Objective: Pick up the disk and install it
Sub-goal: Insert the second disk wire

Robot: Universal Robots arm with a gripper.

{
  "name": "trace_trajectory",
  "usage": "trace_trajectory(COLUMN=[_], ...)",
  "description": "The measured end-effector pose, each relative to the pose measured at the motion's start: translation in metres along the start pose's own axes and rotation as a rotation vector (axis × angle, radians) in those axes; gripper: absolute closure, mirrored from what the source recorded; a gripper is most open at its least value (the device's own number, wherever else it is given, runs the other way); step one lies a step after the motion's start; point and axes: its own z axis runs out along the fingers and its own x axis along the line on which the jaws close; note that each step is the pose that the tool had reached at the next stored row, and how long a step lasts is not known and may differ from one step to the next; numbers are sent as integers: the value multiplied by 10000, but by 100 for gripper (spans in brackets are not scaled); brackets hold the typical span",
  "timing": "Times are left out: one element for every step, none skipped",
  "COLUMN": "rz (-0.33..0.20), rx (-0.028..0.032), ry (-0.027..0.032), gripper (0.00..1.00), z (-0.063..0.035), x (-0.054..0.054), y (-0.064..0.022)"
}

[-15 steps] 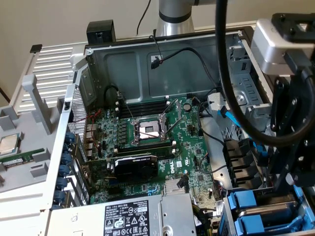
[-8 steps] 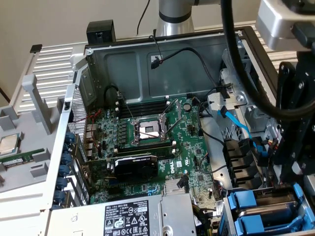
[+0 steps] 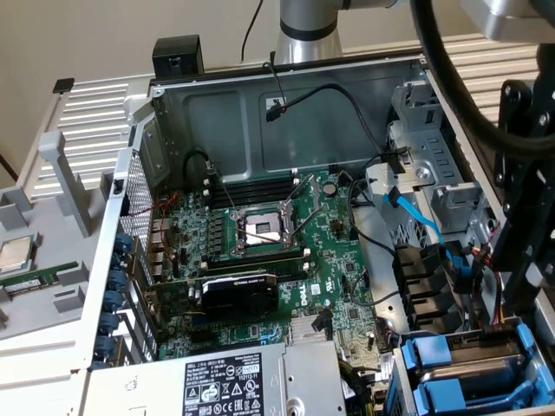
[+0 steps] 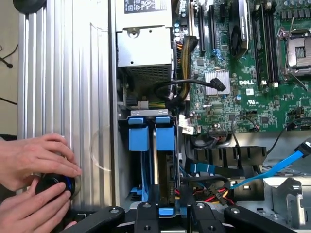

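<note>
**Disk in the drive bay**

From the wrist view I see two hands (image 4: 34,177) on a black-and-blue knob (image 4: 54,187) against the ribbed grey panel (image 4: 68,97). Beside them, two blue carriers stand in the drive cage (image 4: 121,160) at the case's corner. My pincer (image 4: 166,213) is open and empty, and the disk (image 4: 165,160) stands on edge in the slot beside the other carrier (image 4: 138,136). Further along lies the green motherboard (image 4: 243,73).
</note>
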Motion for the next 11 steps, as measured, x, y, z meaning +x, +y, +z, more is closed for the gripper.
trace_trajectory(rz=[0,1,2,3,6,10,13,15,22,25,31], rx=[10,19,26,32,37,40,46,53,63,75,89], ry=[0,2,6,10,14,20,26,35,41,44,43], gripper=[69,69,69,69,69,69,69,69,69,69,69], z=[-26,-53,-79,-109,-135,-157,-177,-190,-202,-209,-213], x=[1,3,5,7,7,8,8,8,8,8,8], y=[2,4,6,10,15,21,28,35,46,55,67])
